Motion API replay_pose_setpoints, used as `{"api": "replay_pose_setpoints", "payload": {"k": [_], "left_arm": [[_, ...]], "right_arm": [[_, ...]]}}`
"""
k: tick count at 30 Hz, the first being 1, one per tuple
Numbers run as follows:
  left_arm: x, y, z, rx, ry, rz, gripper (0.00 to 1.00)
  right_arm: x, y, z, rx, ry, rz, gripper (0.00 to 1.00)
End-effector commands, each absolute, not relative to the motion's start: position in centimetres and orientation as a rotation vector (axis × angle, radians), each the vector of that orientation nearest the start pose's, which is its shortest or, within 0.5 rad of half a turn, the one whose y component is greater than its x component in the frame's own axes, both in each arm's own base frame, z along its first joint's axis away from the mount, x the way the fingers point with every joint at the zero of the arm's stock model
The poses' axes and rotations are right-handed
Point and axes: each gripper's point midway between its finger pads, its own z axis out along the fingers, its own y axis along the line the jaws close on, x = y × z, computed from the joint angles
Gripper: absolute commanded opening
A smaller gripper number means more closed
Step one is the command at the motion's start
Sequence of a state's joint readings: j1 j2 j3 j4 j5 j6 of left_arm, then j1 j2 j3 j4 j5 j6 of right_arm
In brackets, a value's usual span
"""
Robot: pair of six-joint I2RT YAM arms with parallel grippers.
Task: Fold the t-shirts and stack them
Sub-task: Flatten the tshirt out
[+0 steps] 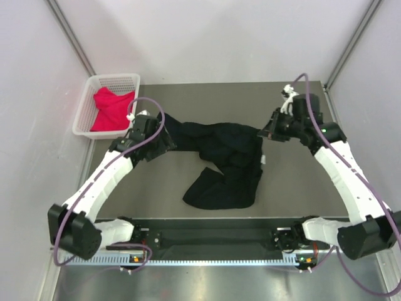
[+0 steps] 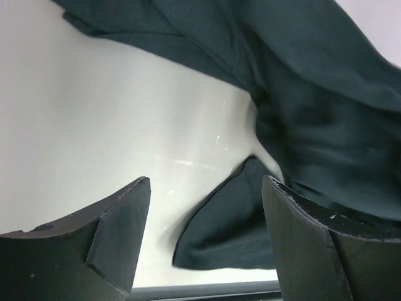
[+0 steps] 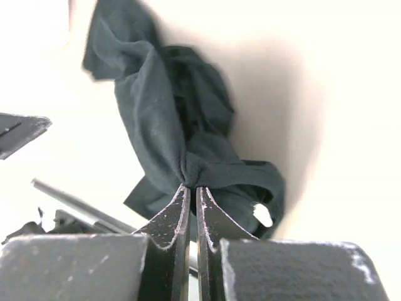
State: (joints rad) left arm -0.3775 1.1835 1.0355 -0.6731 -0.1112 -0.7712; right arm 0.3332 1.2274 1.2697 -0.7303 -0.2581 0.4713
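The black t-shirt (image 1: 229,163) lies bunched across the middle of the table, with a long part trailing toward the near edge. My right gripper (image 1: 264,133) is shut on a pinched fold at the shirt's right end, and the cloth (image 3: 163,125) hangs from the closed tips (image 3: 193,187). My left gripper (image 1: 164,139) is at the shirt's left end. Its jaws (image 2: 205,182) stand wide open with nothing between them, and the black cloth (image 2: 326,94) lies beyond and below. The red-pink t-shirt (image 1: 109,111) sits crumpled in the basket.
A white lattice basket (image 1: 116,78) stands at the table's far left corner. Grey walls close in the far side and both sides. A black rail (image 1: 213,238) with both arm bases runs along the near edge.
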Motion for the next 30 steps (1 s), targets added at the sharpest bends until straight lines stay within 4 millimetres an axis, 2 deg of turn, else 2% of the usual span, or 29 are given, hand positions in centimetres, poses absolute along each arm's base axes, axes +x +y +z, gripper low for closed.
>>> {"api": "replay_pose_setpoints", "payload": {"k": [1,2,3,4,6,7,9,10,11,12,13,14,15,16,17,18,19,20,21,22,25,27,28,29,30], "left_arm": [[32.5,-13.5,19.6,-0.545,2.325,-0.503,0.76],[32.9,-13.6,18.5,-0.562,2.357,-0.497,0.76],[33.6,-13.2,18.2,-0.593,2.357,-0.501,0.76],[34.1,-13.8,18.4,-0.597,2.356,-0.561,0.77],[35.5,-13.8,17.1,-0.645,2.381,-0.602,0.77],[36.5,-14.3,17.4,-0.654,2.368,-0.652,0.78],[38.4,-16.4,16.4,-0.627,2.397,-0.777,0.77],[39.8,-17.3,17.4,-0.603,2.385,-0.817,0.77],[40.5,-18.2,15.5,-0.599,2.445,-0.840,0.77],[41.2,-18.6,15.0,-0.564,2.465,-0.833,0.76],[42.8,-18.8,16.5,-0.532,2.441,-0.834,0.76],[43.7,-18.4,14.2,-0.550,2.498,-0.755,0.77],[44.0,-17.9,13.5,-0.520,2.530,-0.694,0.77],[45.4,-17.8,14.4,-0.488,2.504,-0.669,0.77],[46.2,-17.5,13.1,-0.473,2.522,-0.625,0.78],[46.8,-16.7,12.5,-0.431,2.526,-0.544,0.78],[48.1,-16.6,13.5,-0.406,2.494,-0.522,0.79],[48.8,-16.2,11.9,-0.406,2.521,-0.473,0.79],[48.9,-15.8,11.3,-0.406,2.550,-0.434,0.79],[50.1,-16.0,11.0,-0.403,2.555,-0.436,0.79],[50.4,-15.9,10.5,-0.435,2.595,-0.416,0.76],[50.4,-15.8,10.9,-0.435,2.577,-0.423,0.74],[50.5,-16.1,11.9,-0.418,2.528,-0.454,0.74],[50.4,-16.2,12.4,-0.404,2.505,-0.474,0.74],[49.6,-16.1,11.8,-0.393,2.511,-0.477,0.74]], "right_arm": [[26.5,14.5,22.5,-0.044,2.476,0.692,0.00],[26.3,14.3,22.2,-0.045,2.488,0.695,0.00],[26.1,13.9,21.9,-0.030,2.498,0.690,0.00],[25.9,13.7,21.9,-0.023,2.500,0.695,0.00],[25.7,13.3,21.8,0.004,2.503,0.694,0.00],[25.5,13.1,21.9,0.015,2.498,0.691,0.00],[25.6,12.2,21.7,0.049,2.502,0.661,0.00],[25.6,11.4,21.2,0.073,2.516,0.611,0.00],[25.6,10.6,21.1,0.097,2.523,0.575,0.00],[25.9,9.1,20.5,0.159,2.534,0.496,0.00],[25.9,8.3,20.1,0.201,2.546,0.462,0.00],[25.7,7.5,19.5,0.249,2.566,0.433,0.00],[26.0,6.3,19.3,0.314,2.557,0.409,0.00],[26.0,5.6,19.2,0.362,2.549,0.402,0.00],[26.1,5.2,19.1,0.390,2.544,0.397,0.00],[26.3,4.0,19.0,0.454,2.531,0.380,0.00],[26.5,3.3,18.8,0.498,2.525,0.352,0.00],[26.6,2.8,18.7,0.521,2.522,0.337,0.00],[26.8,2.2,18.4,0.556,2.527,0.328,0.00],[27.0,1.9,18.4,0.567,2.526,0.323,0.00],[28.2,0.8,18.2,0.576,2.547,0.278,0.00],[29.9,0.1,20.0,0.577,2.500,0.253,0.00],[31.1,-0.3,20.9,0.583,2.480,0.248,0.00],[31.8,-0.4,21.2,0.588,2.474,0.250,0.00],[32.7,-0.7,20.6,0.613,2.491,0.249,0.00]]}}
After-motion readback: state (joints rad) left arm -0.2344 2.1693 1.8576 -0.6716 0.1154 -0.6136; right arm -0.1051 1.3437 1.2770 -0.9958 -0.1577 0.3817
